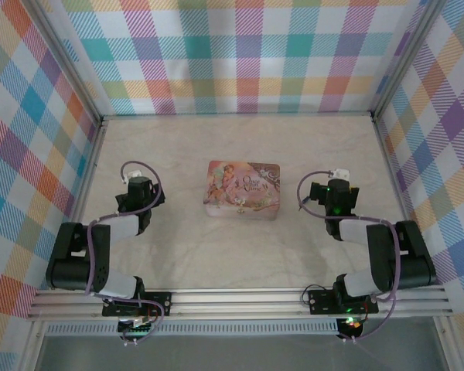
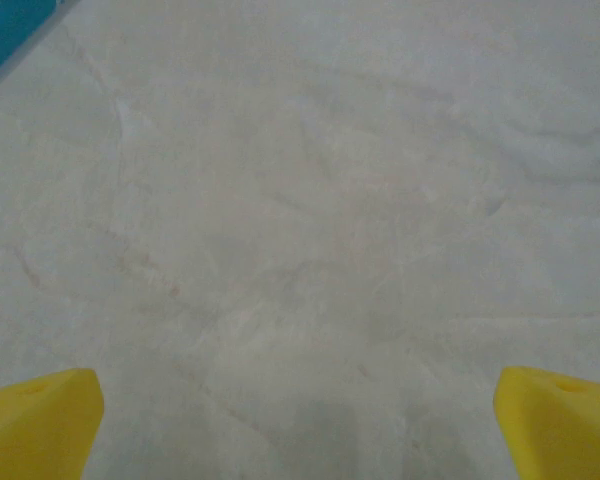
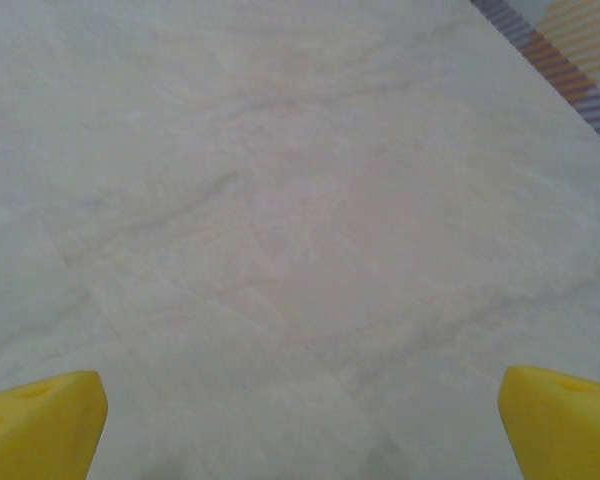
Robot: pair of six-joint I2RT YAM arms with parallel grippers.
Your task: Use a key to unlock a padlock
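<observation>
A pink illustrated tin (image 1: 243, 190) lies shut in the middle of the table. A tiny dark speck (image 1: 239, 202) near the front of its lid may be the padlock; it is too small to tell. A small thing on the table just left of my right gripper is likely the key. My left gripper (image 1: 141, 189) hangs to the left of the tin and points down at the table. In the left wrist view the left gripper (image 2: 300, 425) is open, its yellow fingertips (image 2: 40, 420) far apart over bare marble. My right gripper (image 1: 336, 197) hangs to the right of the tin. It (image 3: 302, 425) is open too, with nothing between its fingertips (image 3: 560, 415).
The pale marble table (image 1: 178, 255) is walled by plaid panels on three sides, with aluminium posts at the corners. A metal rail (image 1: 240, 297) with both arm bases runs along the near edge. A strip of plaid wall (image 3: 580, 60) shows beyond the right gripper.
</observation>
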